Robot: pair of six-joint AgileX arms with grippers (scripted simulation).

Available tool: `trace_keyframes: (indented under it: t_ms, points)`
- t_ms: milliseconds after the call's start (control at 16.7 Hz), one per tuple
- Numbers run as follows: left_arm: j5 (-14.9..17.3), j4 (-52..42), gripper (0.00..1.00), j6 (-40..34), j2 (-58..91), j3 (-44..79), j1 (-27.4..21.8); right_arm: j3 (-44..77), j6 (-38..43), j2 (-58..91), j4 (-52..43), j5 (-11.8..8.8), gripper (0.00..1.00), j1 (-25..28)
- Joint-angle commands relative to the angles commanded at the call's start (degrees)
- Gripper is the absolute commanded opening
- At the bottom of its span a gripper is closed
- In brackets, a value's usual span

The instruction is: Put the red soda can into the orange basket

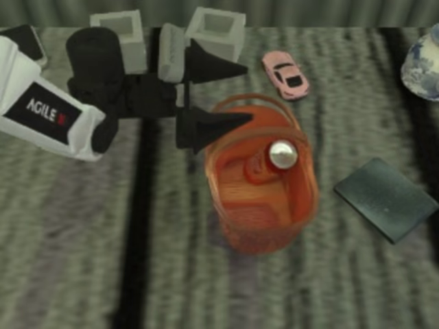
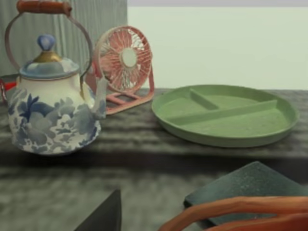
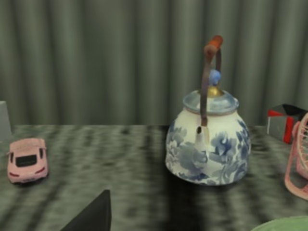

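Starting at the table's left in the top view, your left gripper [image 1: 230,96] hangs above the table with its fingers [image 1: 219,122] spread wide and holding nothing, the nearer fingertip just over the orange basket's [image 1: 305,199] rim. By the look of it the release is done, so the step in hand is the retreat: lift straight up and draw back leftward, keeping that fingertip clear of the arched handle so you do not drag or tip the basket.

Moving right, the basket sits mid-table and the red soda can [image 1: 280,157] stands upright inside it, silver top showing, toward its far end under the handle. Nothing else is in the basket that you can see.

Further right lie a pink toy car [image 1: 285,74] and a dark flat pad [image 1: 385,197]. Your right gripper [image 3: 89,214] shows only one finger; you cannot tell its spread.
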Motion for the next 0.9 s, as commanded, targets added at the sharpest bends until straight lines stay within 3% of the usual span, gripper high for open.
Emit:
trace_keyframes:
  t_ms: [300, 480, 720, 900]
  points:
    - [0.0, 0.0, 1.00, 0.0, 0.0, 0.0, -0.2, 0.0, 0.0, 0.0, 0.0, 0.0, 1.00, 0.0]
    - [-1.8, -1.6, 1.00, -0.6, -3.0, -1.5, 0.3, 3.5, -1.9, 3.4, -3.0, -0.2, 1.00, 1.5]
    - [-8.7, -7.6, 1.00, -2.2, -14.2, -7.5, 2.3, 16.5, -8.3, 16.4, -13.2, -0.3, 1.00, 5.8]
    - [-16.7, -14.8, 1.00, -3.5, -27.4, -15.2, 4.6, 32.2, -15.1, 32.0, -24.3, -0.3, 1.00, 10.3]
